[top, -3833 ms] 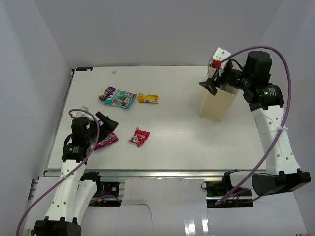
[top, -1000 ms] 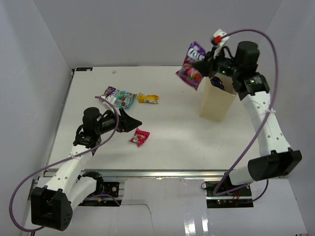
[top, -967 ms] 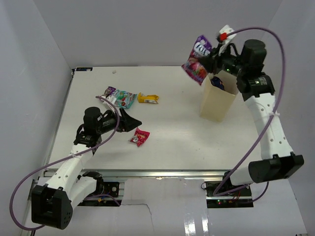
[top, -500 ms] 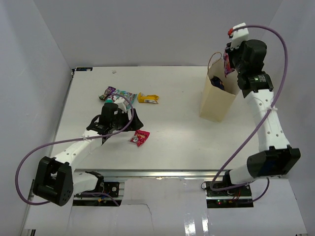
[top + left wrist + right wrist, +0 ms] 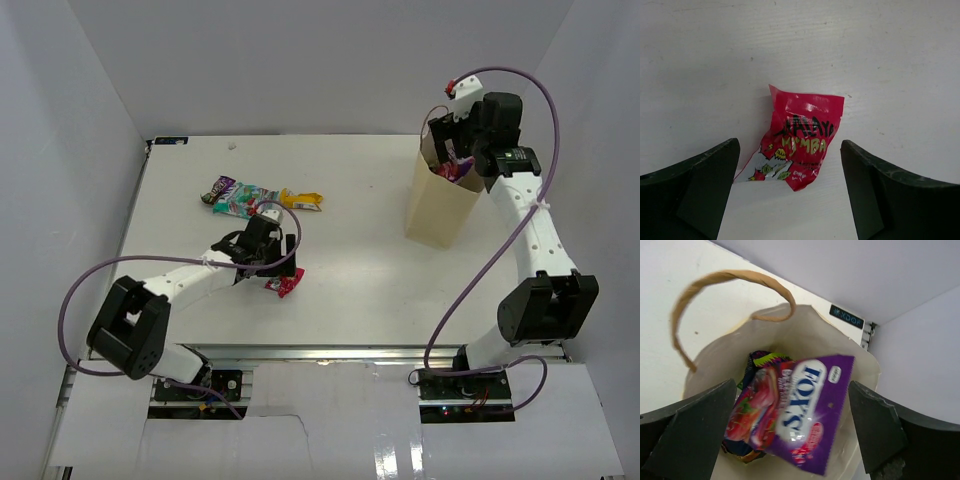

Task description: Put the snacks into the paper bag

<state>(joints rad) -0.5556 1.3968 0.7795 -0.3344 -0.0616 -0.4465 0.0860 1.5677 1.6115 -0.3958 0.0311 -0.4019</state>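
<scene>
A small red snack (image 5: 801, 141) lies flat on the white table between the fingers of my left gripper (image 5: 789, 150), which hangs open just above it without touching it. From above, that gripper (image 5: 281, 258) sits over the red packet (image 5: 285, 284). My right gripper (image 5: 791, 387) is open over the mouth of the paper bag (image 5: 862, 367). A magenta and purple packet (image 5: 795, 410) is loose and blurred below the fingers, inside the bag, on top of a dark packet (image 5: 762, 360). The bag (image 5: 436, 215) stands upright at the right.
A teal packet, a dark purple packet and a yellow packet (image 5: 303, 200) lie at the back left of the table (image 5: 350, 270). One loop handle (image 5: 727, 277) of the bag arches up on its left side. White walls enclose the table.
My right gripper has opened and let go of the magenta packet, which is now in the bag. The left arm has reached right and now sits over the red packet.
</scene>
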